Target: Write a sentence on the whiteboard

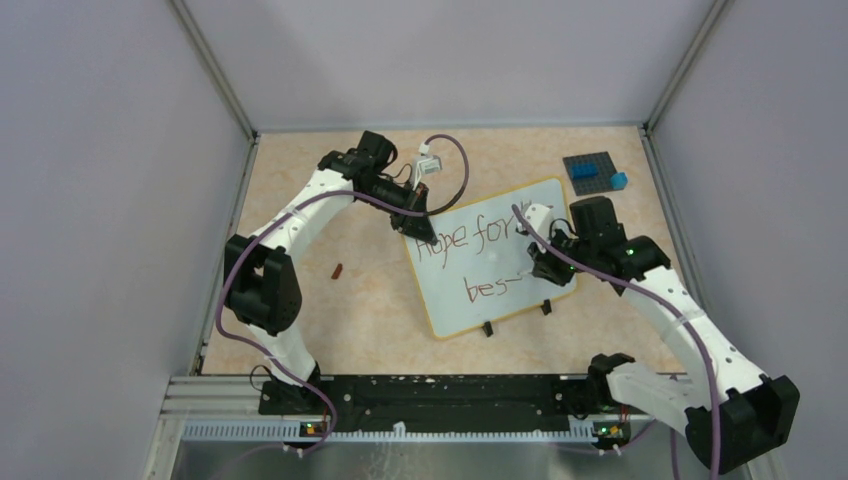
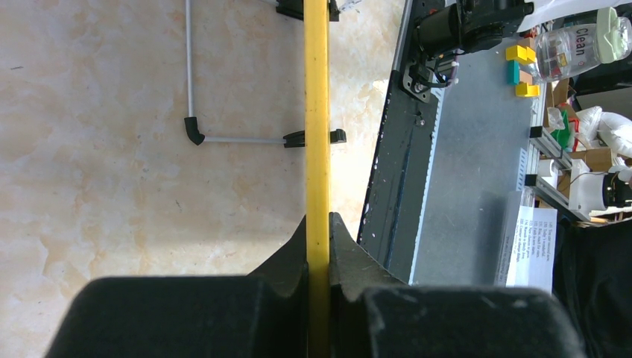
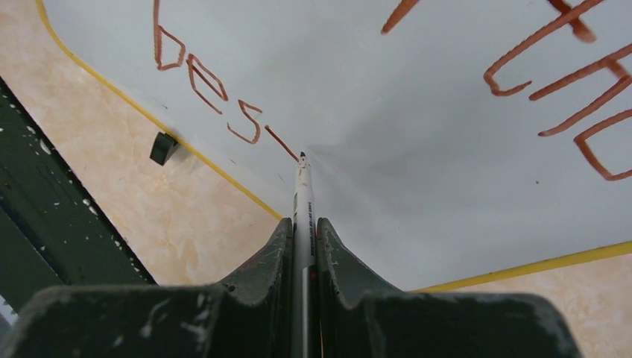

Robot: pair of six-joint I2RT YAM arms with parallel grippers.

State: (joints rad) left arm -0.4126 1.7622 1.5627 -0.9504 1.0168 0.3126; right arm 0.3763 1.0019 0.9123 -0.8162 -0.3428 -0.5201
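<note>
Top view: small white rectangular whiteboard (image 1: 500, 300) with rounded corners and a thin yellow rim is held up tilted at centre-right of the frame above the beige marbled table (image 1: 370, 320). Two small black feet (image 1: 488, 328) show at its lower edge. The reddish-brown handwritten sentence (image 1: 455, 245) is only partly readable. "Hope for" is clear in the upper line, and the words after it are hidden behind the right arm. The lower line reads "bes" plus one slanting stroke. Left gripper (image 2: 317, 227), seen from its wrist, is pinched narrow on the board's yellow rim, which is seen edge-on, so the writing face is out of sight there. A thin grey rod (image 2: 189, 67) with black ends runs beside the rim; what it belongs to is unclear. Right gripper (image 3: 302, 224) is clamped on a slim white marker (image 3: 302, 186) with a dark tip. The barrel is mostly buried between the black fingers, and its print is too small to read. The tip meets the board at the lower end of the stroke after "bes". Letters at the upper right of that view are cut off by the frame. A dark grey studded plate (image 1: 590, 165) with blue bricks (image 1: 618, 181) sits at the upper right of the top view, apart from the board. A small dark red piece (image 1: 337, 270) lies left of the board, too small to identify.
</note>
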